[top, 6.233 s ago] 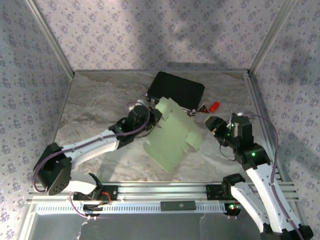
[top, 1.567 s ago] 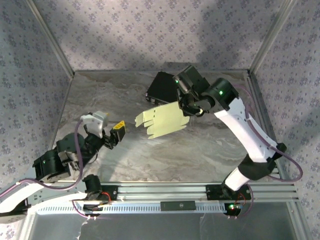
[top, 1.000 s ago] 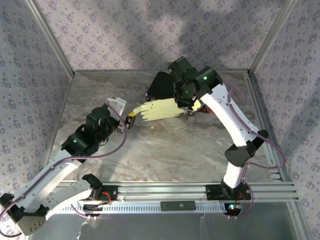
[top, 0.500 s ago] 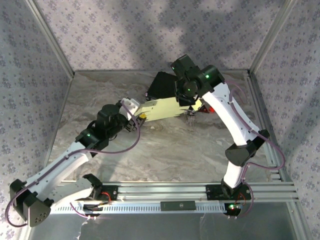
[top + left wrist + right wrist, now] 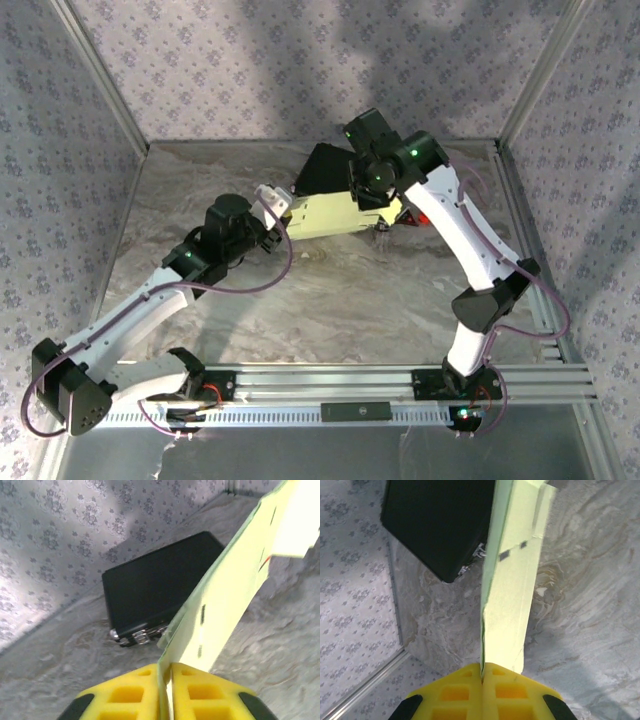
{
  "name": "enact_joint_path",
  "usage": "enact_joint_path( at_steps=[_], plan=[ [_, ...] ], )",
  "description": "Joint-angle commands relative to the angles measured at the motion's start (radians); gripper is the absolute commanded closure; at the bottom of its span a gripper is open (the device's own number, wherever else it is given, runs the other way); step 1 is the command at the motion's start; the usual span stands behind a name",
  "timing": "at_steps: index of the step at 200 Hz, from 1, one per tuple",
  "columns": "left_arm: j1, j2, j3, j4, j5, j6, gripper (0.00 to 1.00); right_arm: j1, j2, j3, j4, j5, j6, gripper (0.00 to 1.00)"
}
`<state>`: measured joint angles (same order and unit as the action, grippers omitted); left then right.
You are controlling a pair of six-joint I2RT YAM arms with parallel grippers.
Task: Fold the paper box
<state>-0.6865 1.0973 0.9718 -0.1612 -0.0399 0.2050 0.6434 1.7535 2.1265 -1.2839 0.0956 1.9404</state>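
Just clamped the left jaws, wide apart a moment ago, onto the left end of the paper box (image 5: 322,217), pinching the card edge between yellow pads (image 5: 130,695). Gripping its right end in the right jaws, fully closed on it. Holding the sheet off the surface (image 5: 350,300) at upper centre of the overhead frame, just before the black case (image 5: 330,170). Secured at both ends, so probably ready for creasing
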Motion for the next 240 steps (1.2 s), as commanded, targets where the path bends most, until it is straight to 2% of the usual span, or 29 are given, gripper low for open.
enact_joint_path(
  at_steps=[1, 16, 27, 40, 53, 71, 91, 124, 156, 189, 223, 240],
  plan=[
    [-0.001, 0.002, 0.085, -0.053, 0.041, -0.044, 1.00, -0.020, -0.083, -0.092, 0.111, 0.008, -0.092, 0.78],
    [-0.002, -0.017, 0.111, -0.069, 0.040, -0.103, 1.00, -0.033, -0.160, -0.156, 0.175, 0.072, -0.181, 0.46],
    [-0.002, -0.026, 0.140, -0.103, 0.034, -0.155, 1.00, -0.029, -0.221, -0.181, 0.172, 0.165, -0.229, 0.28],
    [-0.002, -0.038, 0.174, -0.147, 0.069, -0.213, 1.00, -0.023, -0.315, -0.247, 0.232, 0.247, -0.297, 0.20],
    [-0.002, -0.050, 0.201, -0.175, 0.116, -0.279, 1.00, -0.039, -0.401, -0.324, 0.336, 0.265, -0.394, 0.12],
    [-0.002, -0.057, 0.251, -0.251, 0.175, -0.349, 1.00, -0.073, -0.464, -0.329, 0.341, 0.280, -0.480, 0.07],
    [0.013, -0.055, 0.277, -0.331, 0.206, -0.387, 1.00, -0.083, -0.499, -0.309, 0.337, 0.325, -0.566, 0.07],
    [0.101, 0.011, 0.248, -0.411, 0.229, -0.413, 1.00, -0.082, -0.500, -0.330, 0.347, 0.295, -0.591, 0.08],
    [0.169, 0.071, 0.130, -0.363, 0.207, -0.395, 1.00, -0.060, -0.472, -0.416, 0.385, 0.232, -0.597, 0.08],
    [0.202, 0.056, 0.034, -0.287, 0.160, -0.362, 1.00, -0.025, -0.446, -0.500, 0.451, 0.190, -0.632, 0.09],
    [0.196, 0.051, -0.014, -0.243, 0.121, -0.325, 1.00, -0.016, -0.431, -0.593, 0.572, 0.120, -0.722, 0.09],
    [0.163, 0.025, -0.064, -0.191, 0.087, -0.321, 1.00, -0.016, -0.443, -0.661, 0.627, 0.099, -0.738, 0.10]
  ],
)
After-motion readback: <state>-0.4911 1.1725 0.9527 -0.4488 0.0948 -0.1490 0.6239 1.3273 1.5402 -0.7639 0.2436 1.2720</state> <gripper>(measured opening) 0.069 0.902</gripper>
